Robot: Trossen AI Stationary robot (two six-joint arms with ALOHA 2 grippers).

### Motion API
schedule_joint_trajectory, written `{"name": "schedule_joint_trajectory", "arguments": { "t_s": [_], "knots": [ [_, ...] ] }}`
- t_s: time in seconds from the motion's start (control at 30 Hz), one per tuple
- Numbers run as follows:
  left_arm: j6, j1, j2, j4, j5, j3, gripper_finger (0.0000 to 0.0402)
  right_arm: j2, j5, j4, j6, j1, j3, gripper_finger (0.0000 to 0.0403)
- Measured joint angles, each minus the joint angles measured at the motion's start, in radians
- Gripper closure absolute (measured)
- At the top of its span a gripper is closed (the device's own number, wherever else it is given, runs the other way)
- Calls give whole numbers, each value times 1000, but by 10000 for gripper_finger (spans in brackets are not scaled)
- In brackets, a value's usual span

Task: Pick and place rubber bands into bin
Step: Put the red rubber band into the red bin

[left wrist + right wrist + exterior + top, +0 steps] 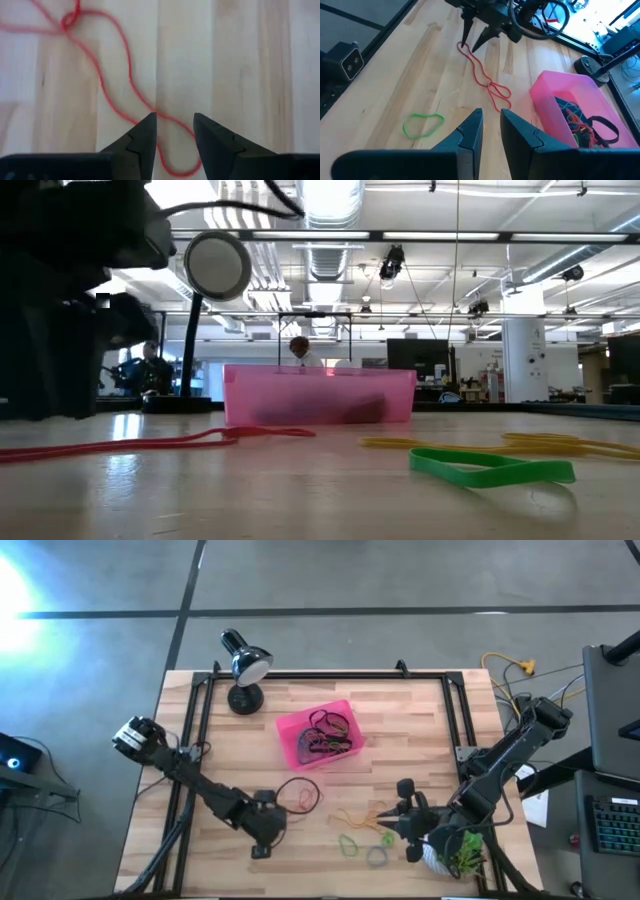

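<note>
The pink bin [318,735] sits mid-table with several bands inside. A long red rubber band [300,793] lies flat in front of it. My left gripper [175,125] points down at that band's end farthest from the bin [462,46], open, one finger on each side. My right gripper [490,125] hovers above the table near the right front, narrowly open and empty. Yellow-orange [360,818], green [352,843] and grey [377,858] bands lie on the wood below it. In the low view the red band [150,442] and a green band [490,468] lie before the bin [320,395]. My left gripper comes from above with its fingertips [147,132] on either side of the red band's end loop [170,167], which lies slack on the table. I cannot tell whether the fingers touch it.
A black desk lamp [245,665] stands at the far edge, left of the bin. A white plant pot [455,852] stands at the near right corner beside my right arm. A black frame [330,675] borders the table. Bare wood lies between the bin and the loose bands.
</note>
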Motion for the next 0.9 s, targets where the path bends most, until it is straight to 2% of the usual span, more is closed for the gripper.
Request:
{"name": "schedule_joint_trajectory", "arguments": {
  "t_s": [0.13,0.23,0.4,0.67,0.9],
  "knots": [
    [30,3,2,-2,-89,5,288,0,0,0,21,0,0,346],
    [34,7,3,15,-235,5,288,0,0,0,21,0,-1,346],
    [154,33,3,119,-358,-5,288,0,0,0,21,-1,-1,346],
    [342,101,67,288,-360,-9,288,0,1,0,21,0,-1,346],
    [351,135,152,310,-320,7,288,0,1,-11,24,0,-2,346]
  ]
}}
